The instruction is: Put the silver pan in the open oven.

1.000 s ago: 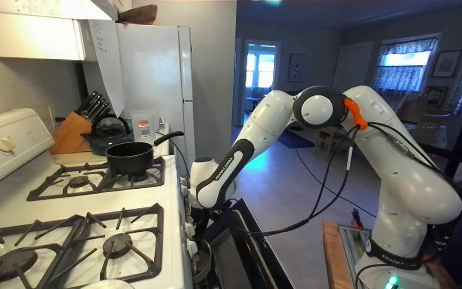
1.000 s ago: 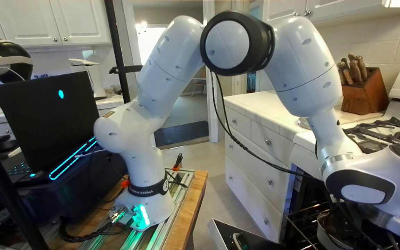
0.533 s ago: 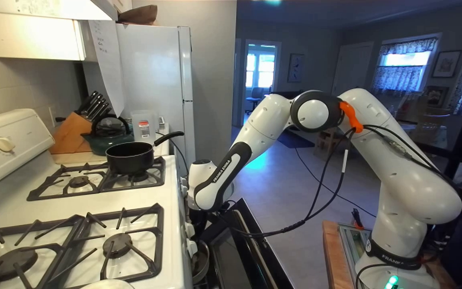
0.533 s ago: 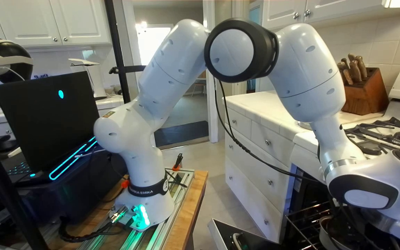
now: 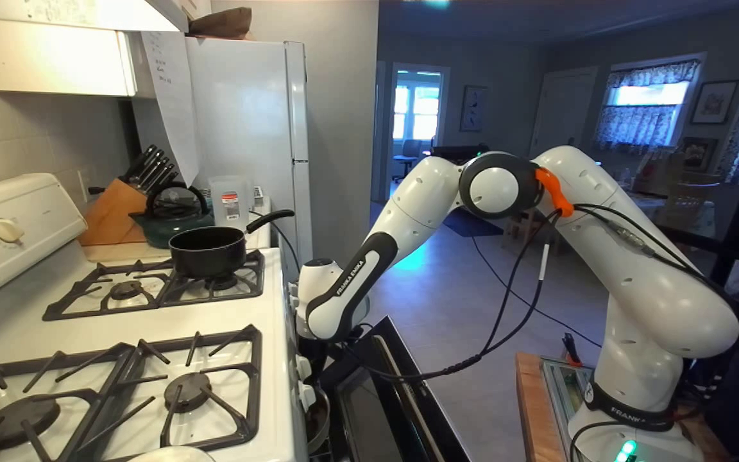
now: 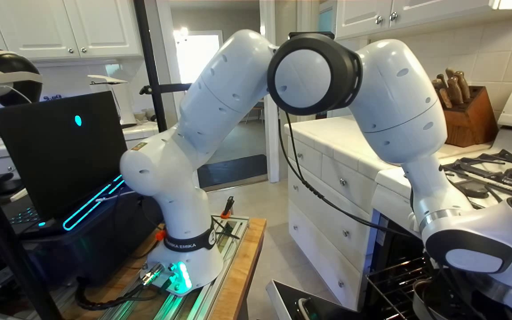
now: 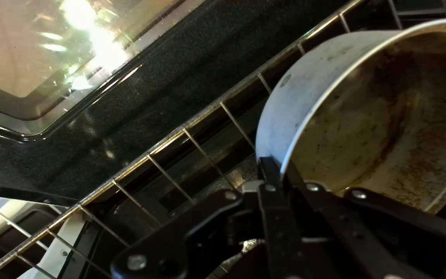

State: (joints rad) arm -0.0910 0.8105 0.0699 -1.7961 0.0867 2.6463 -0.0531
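The silver pan [image 7: 296, 89] fills the right of the wrist view, its stained tan inside showing. My gripper [image 7: 281, 168] is shut on its rim, one finger outside the wall and one inside. The pan is over the oven rack [image 7: 203, 116]; I cannot tell whether it touches the rack. The pan also shows partly in both exterior views [image 5: 320, 420] [image 6: 421, 300], beneath my wrist. Its handle is not visible. The oven [image 6: 391, 246] is open, its dark glass door [image 5: 373, 410] folded down. In the exterior views my fingertips are hidden.
The white stovetop [image 5: 228, 314] with its knobs [image 5: 305, 394] is close beside my wrist. A black pot [image 5: 208, 253] sits on a back burner. White drawers [image 6: 327, 213] stand beside the oven. A black cable [image 6: 340, 206] hangs along my arm.
My arm has lowered slightly and moved toward the oven. The pan has moved with it, further in toward the range. The grip on the rim looks kept.
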